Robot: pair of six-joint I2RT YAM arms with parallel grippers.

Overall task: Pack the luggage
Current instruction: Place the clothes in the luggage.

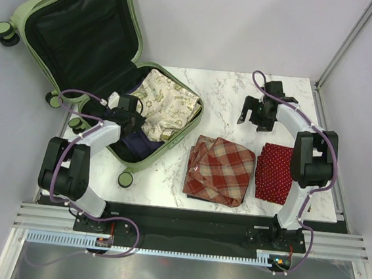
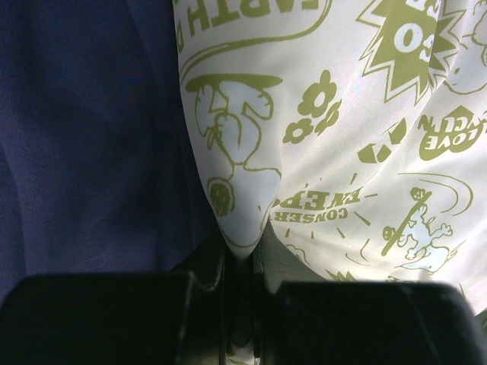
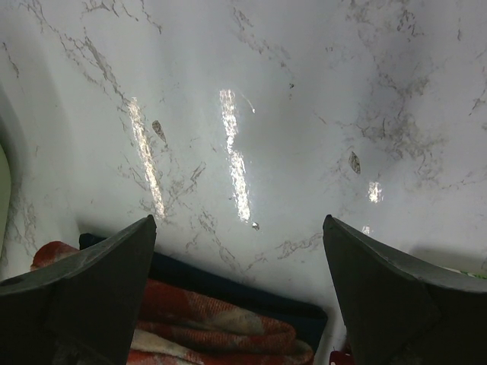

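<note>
Left gripper (image 2: 242,262), clamped narrow on the printed cream cloth (image 2: 342,152), sits inside the open luggage (image 1: 165,147), whose long axis runs diagonally toward the far left, while the right gripper (image 3: 237,222) hangs wide open over the table (image 3: 304,114) to the luggage's right, farther off.

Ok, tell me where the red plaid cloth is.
In the top view, the red plaid cloth lies centrally on the table, between the open luggage on its left and the red dotted cloth on its right.
</note>
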